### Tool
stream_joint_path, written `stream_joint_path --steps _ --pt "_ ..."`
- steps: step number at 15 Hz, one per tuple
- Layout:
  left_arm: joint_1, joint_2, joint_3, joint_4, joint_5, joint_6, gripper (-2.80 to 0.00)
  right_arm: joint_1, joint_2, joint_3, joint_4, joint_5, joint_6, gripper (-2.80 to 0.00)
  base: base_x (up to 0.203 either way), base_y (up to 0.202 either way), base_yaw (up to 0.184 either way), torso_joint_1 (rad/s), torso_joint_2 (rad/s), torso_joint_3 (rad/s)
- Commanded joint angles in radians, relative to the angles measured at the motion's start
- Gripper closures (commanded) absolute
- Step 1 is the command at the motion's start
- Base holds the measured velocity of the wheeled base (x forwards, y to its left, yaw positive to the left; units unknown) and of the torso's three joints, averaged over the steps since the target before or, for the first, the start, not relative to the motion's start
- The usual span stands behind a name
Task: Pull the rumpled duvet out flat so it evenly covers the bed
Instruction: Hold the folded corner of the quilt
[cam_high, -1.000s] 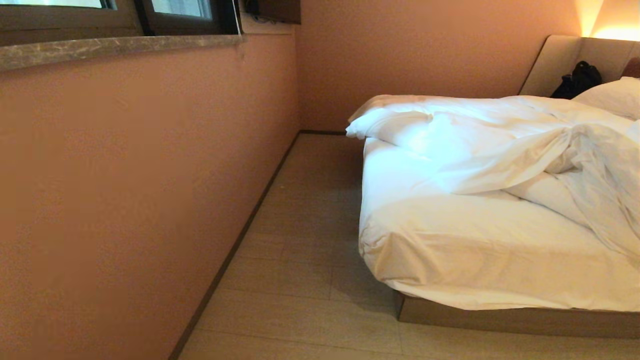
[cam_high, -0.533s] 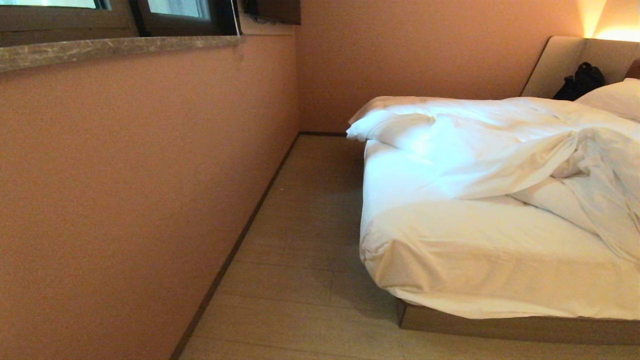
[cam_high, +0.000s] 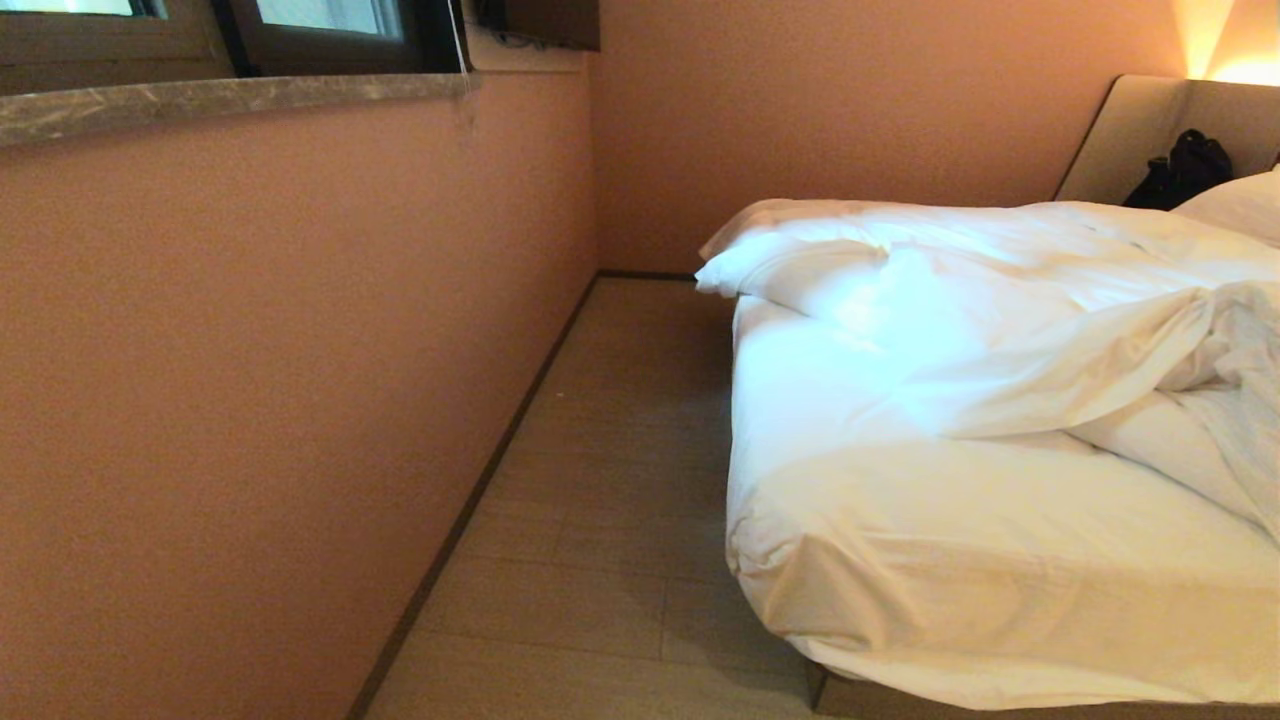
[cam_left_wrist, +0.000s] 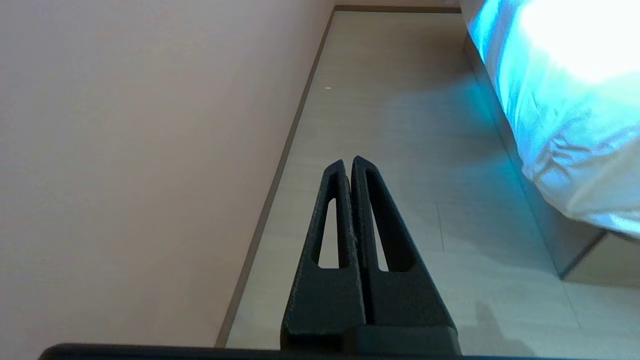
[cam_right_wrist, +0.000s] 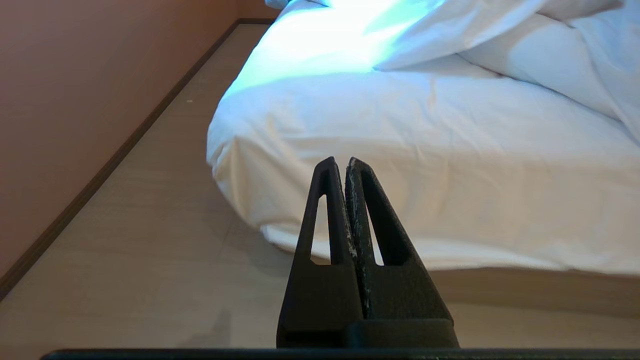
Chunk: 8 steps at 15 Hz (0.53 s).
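Observation:
The bed (cam_high: 980, 560) fills the right of the head view, its near corner of white-sheeted mattress bare. The rumpled white duvet (cam_high: 1010, 300) is bunched further up the mattress, folded back in thick creases toward the headboard (cam_high: 1120, 130). Neither arm shows in the head view. My left gripper (cam_left_wrist: 348, 161) is shut and empty, hanging over the floor between wall and bed. My right gripper (cam_right_wrist: 340, 161) is shut and empty too, pointing at the mattress corner (cam_right_wrist: 240, 150) from a short way off. The duvet's folds (cam_right_wrist: 500, 30) lie beyond it.
A pinkish wall (cam_high: 250, 400) with a stone window ledge (cam_high: 230, 95) runs along the left. A strip of pale wood floor (cam_high: 610, 480) lies between wall and bed. A dark bag (cam_high: 1180, 165) leans on the headboard beside a white pillow (cam_high: 1240, 205).
The whole head view has shifted: the bed now sits lower, larger and further right, so the camera has moved closer. The duvet itself has not moved.

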Motion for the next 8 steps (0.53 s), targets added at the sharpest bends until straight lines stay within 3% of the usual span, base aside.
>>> stream_joint_path --steps 1,5,8 --pt "0.000 0.000 0.000 0.000 0.000 0.000 0.00 0.000 0.000 0.000 0.000 0.000 0.000 0.00 0.195 0.000 0.000 0.002 0.00 0.002" --pt "0.000 0.001 0.000 0.000 -0.001 0.004 0.00 0.000 0.000 0.000 0.000 0.000 0.000 0.00 0.176 0.000 0.001 0.005 0.00 0.002" --pt "0.000 0.000 0.000 0.000 0.000 0.002 0.00 0.000 0.000 0.000 0.000 0.000 0.000 0.00 0.000 0.000 0.000 0.000 0.00 0.000"
